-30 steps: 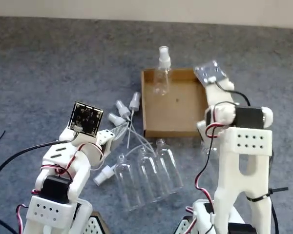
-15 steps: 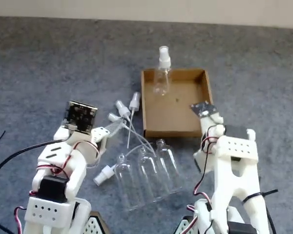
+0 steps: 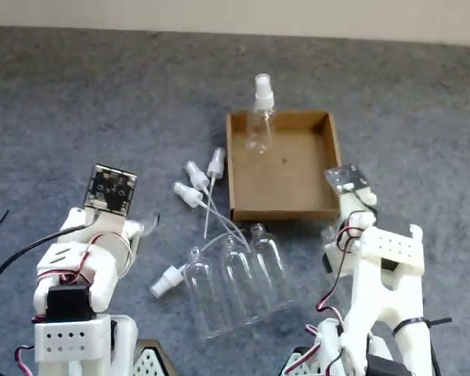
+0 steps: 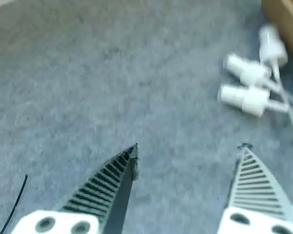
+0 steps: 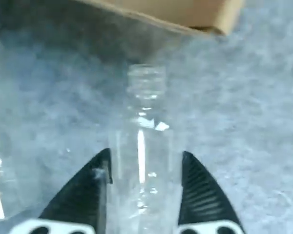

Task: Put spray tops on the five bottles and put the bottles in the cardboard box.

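Observation:
A clear bottle with its spray top (image 3: 258, 117) leans at the far left corner of the cardboard box (image 3: 319, 205). Three capless bottles (image 3: 239, 278) lie side by side in front of the box. A further capless bottle (image 5: 144, 131) lies by the box's near right corner, between the fingers of my closing right gripper (image 5: 146, 156). Three loose spray tops (image 3: 197, 174) lie left of the box, also spray tops (image 4: 251, 100) in the left wrist view, and another spray top (image 3: 166, 280) lies beside the bottles. My left gripper (image 4: 189, 146) is open over bare carpet, short of them.
Everything rests on grey carpet (image 3: 102, 102). The right arm (image 3: 380, 258) stands just right of the box's near corner. A thin black cable (image 4: 14, 202) lies on the carpet by the left arm. The spray tops' thin tubes (image 3: 215, 215) trail toward the lying bottles.
The right arm has drawn back from over the box's right edge to the near right corner. The left arm has pulled back and to the left, away from the spray tops.

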`<state>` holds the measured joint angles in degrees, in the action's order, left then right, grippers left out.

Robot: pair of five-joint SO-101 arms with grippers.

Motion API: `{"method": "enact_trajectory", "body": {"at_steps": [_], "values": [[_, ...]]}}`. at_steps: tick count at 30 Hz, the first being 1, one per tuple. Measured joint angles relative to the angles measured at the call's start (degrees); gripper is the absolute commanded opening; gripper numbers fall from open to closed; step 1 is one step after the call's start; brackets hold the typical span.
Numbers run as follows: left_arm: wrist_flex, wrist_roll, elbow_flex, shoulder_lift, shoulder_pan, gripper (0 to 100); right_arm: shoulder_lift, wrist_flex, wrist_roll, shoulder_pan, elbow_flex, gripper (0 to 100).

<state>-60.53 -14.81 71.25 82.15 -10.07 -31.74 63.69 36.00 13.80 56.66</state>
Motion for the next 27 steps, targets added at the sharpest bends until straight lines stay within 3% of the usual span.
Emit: {"method": "enact_trajectory", "body": {"at_steps": [5,11,21,27], "values": [[-10.55,-8.97,-1.05,0.00,-0.44,22,0.00,0.00,0.88,8.00,-0.18,0.2],[-19.52,-16.70,-6.51,-2.02,-0.35,25,0.44,2.20,0.88,10.64,-3.52,0.2],[-21.89,-22.42,-10.29,-29.01,13.89,25,12.66,4.48,2.46,14.59,-15.03,0.2],[-17.05,-22.42,-10.29,-35.60,14.95,25,22.59,4.75,3.16,19.34,-24.35,0.2]]}}
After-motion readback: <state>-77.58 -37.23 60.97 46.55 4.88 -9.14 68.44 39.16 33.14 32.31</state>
